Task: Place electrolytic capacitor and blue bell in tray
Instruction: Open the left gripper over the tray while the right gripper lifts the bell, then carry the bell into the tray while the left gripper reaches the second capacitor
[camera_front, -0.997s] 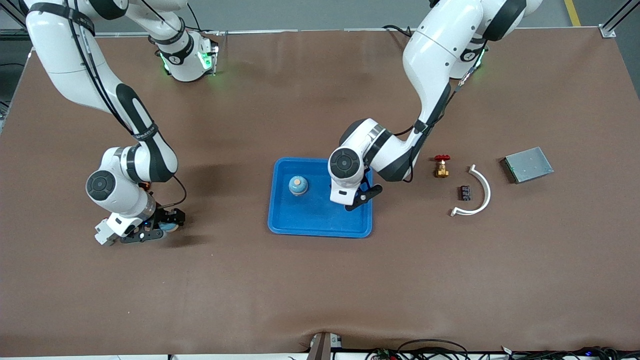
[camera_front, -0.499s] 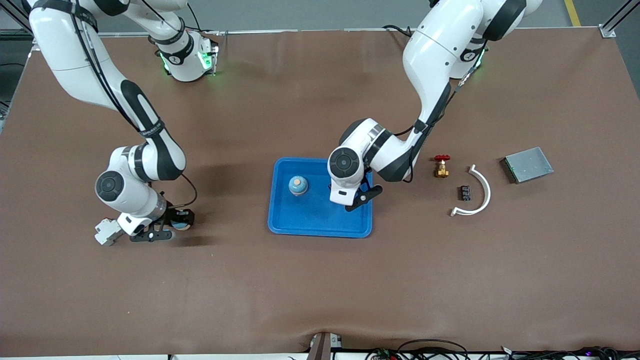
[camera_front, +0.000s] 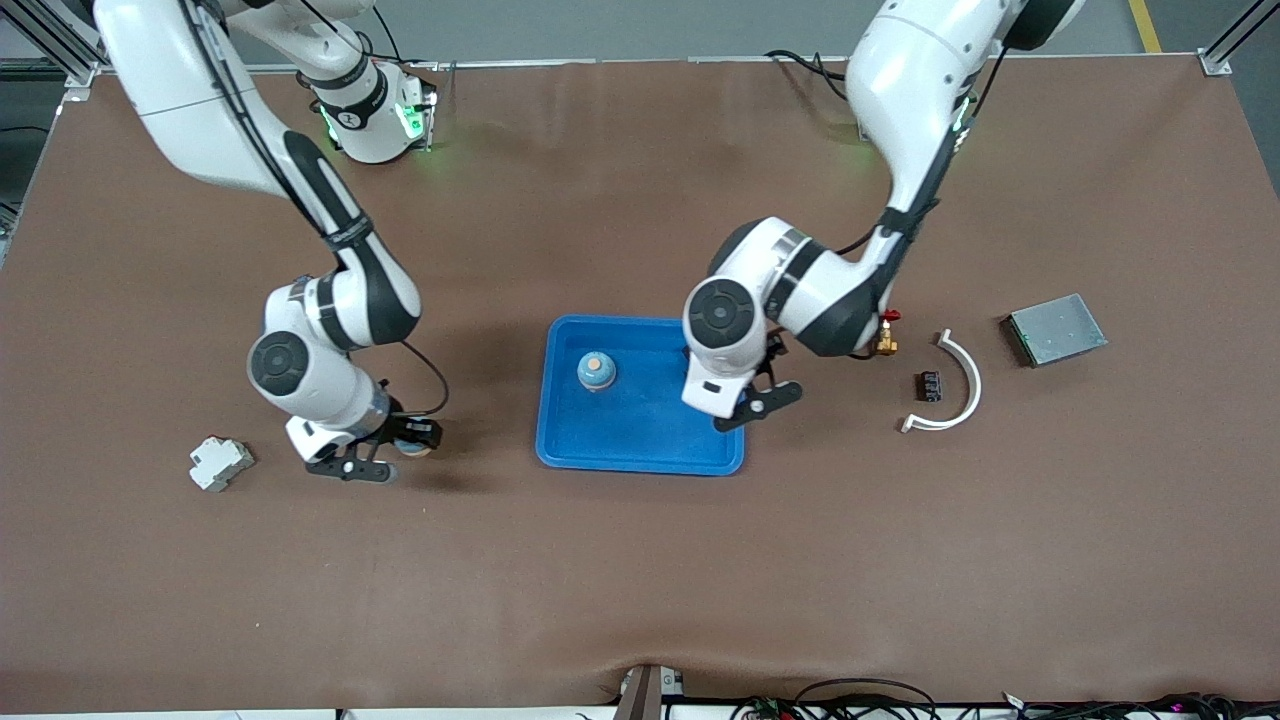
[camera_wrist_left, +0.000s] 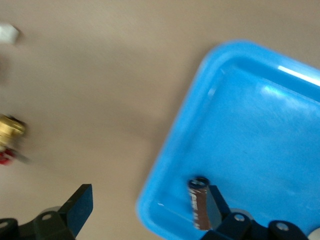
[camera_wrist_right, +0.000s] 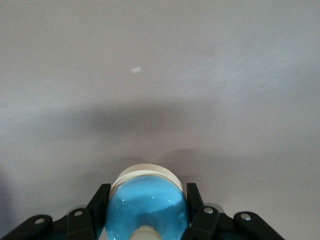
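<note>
Brown table: blue bell is pinched by right gripper; capacitor lies in tray under spread left gripper.

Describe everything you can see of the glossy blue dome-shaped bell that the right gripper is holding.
The glossy blue dome-shaped bell looks like smooth plastic or painted metal. It has a white round base rim and a pale knob on its dome. The right gripper is shut on it, with a black finger pressed to each side. It hangs over the brown table, between a small white block and the bright blue tray. Only the fingers seem to touch it.
</note>
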